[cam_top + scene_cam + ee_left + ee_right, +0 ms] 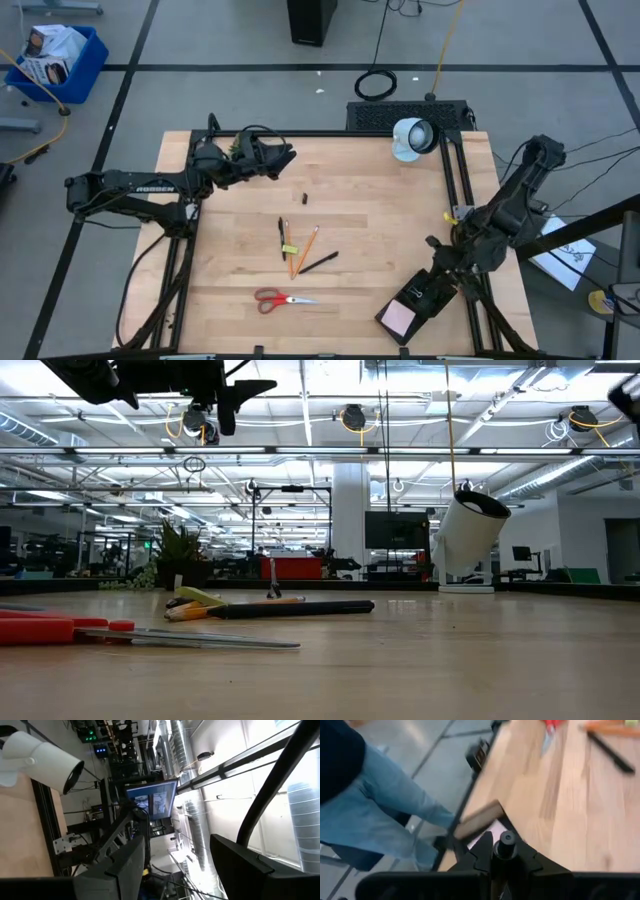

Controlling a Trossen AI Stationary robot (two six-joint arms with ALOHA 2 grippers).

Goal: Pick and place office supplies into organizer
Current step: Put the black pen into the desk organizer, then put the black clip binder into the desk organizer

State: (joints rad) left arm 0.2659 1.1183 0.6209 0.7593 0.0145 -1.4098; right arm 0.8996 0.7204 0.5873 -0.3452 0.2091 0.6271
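So far you have little filed: the black rectangular organizer (418,300), at the tabletop's (360,200) near right corner, shows a pink square sticky-note pad (399,318) and a silver binder clip. Red-handled scissors (280,298), orange-yellow pencils (303,250) and black pens (318,263) lie mid-table. Your right gripper (450,282) sits over the organizer, fingers closed; I cannot tell on what. Your left gripper (283,157) hovers open. Only the right wrist view shows a person's leg (395,805) beside the table.

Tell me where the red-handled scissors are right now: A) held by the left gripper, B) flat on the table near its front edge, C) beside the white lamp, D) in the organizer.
B: the high view shows the red-handled scissors lying flat on the bare table, below the pens and pencils, with neither gripper near them.
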